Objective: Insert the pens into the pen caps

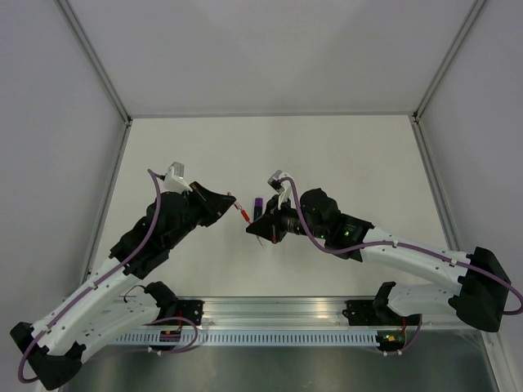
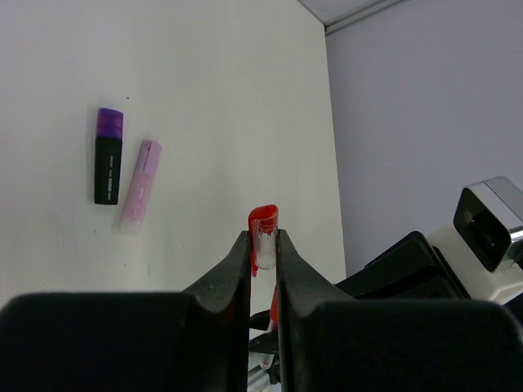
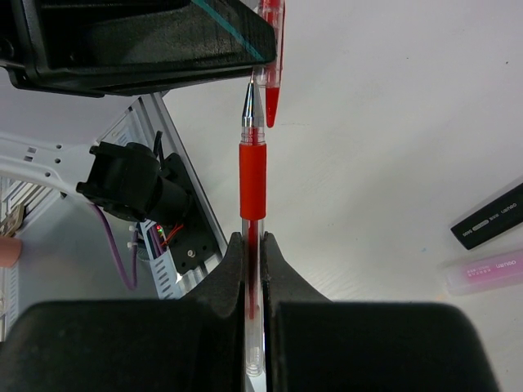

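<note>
Your left gripper (image 2: 262, 242) has its two black fingers pressed together on a tiny slim red pen cap (image 2: 263, 220) with a clear lower part. The cap sticks out past the fingertips, held above the white table (image 2: 204, 73).

Your right gripper (image 3: 252, 242) is clamped on a very thin red pen (image 3: 252, 175) with a clear barrel and a red rubber grip. The pen stands out straight from between the fingers, with its metal tip pointing at the left gripper. In the right wrist view the tip lies just alongside the red cap, at the cap's left edge. You cannot tell from these views whether the tip has entered the cap or only sits beside it. In the overhead view the two grippers meet near the middle of the table, with pen and cap between them.

A short thick pale pink marker (image 2: 139, 186) lies flat on the table, well apart from both grippers. Just beside it, on its left in the left wrist view, lies a dark marker (image 2: 107, 159), black with a purple end. The two lie nearly parallel with a narrow gap between them.
</note>
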Controlling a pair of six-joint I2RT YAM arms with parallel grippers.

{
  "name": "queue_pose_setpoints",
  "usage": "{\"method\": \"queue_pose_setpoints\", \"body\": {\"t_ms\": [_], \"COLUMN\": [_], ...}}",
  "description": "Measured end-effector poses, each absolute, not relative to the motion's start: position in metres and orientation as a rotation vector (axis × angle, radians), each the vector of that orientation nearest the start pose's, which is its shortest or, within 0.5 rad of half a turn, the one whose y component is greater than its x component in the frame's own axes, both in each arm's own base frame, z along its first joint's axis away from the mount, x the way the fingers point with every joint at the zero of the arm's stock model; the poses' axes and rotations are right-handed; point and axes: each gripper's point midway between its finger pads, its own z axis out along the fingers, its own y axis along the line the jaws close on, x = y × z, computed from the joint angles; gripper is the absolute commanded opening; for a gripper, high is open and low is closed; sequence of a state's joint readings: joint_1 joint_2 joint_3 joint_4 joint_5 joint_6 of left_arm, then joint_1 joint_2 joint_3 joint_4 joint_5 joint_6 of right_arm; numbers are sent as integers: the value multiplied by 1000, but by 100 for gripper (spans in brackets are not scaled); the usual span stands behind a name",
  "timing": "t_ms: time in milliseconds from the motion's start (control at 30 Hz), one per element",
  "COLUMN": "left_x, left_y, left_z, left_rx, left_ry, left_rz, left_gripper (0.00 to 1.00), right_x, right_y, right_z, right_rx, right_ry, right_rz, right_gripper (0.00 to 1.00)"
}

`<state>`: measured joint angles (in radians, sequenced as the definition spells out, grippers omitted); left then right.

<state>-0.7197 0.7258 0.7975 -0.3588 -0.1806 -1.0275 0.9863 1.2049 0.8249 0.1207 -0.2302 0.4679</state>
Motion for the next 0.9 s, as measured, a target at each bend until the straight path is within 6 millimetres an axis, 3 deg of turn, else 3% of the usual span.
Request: {"method": "queue_pose_setpoints", "body": {"t_ms": [900], "left_x": [219], "left_y": [-198], "left_z": [279], "left_rx": [-457], "left_ry": [1916], "left_rz": [-1053], "left_gripper": [2], "right_x": [166], "right_y": [367], "right_z": [225], "right_rx": [-702], "right_ry": [1892], "right_rz": [1204], "right_gripper": [0]}}
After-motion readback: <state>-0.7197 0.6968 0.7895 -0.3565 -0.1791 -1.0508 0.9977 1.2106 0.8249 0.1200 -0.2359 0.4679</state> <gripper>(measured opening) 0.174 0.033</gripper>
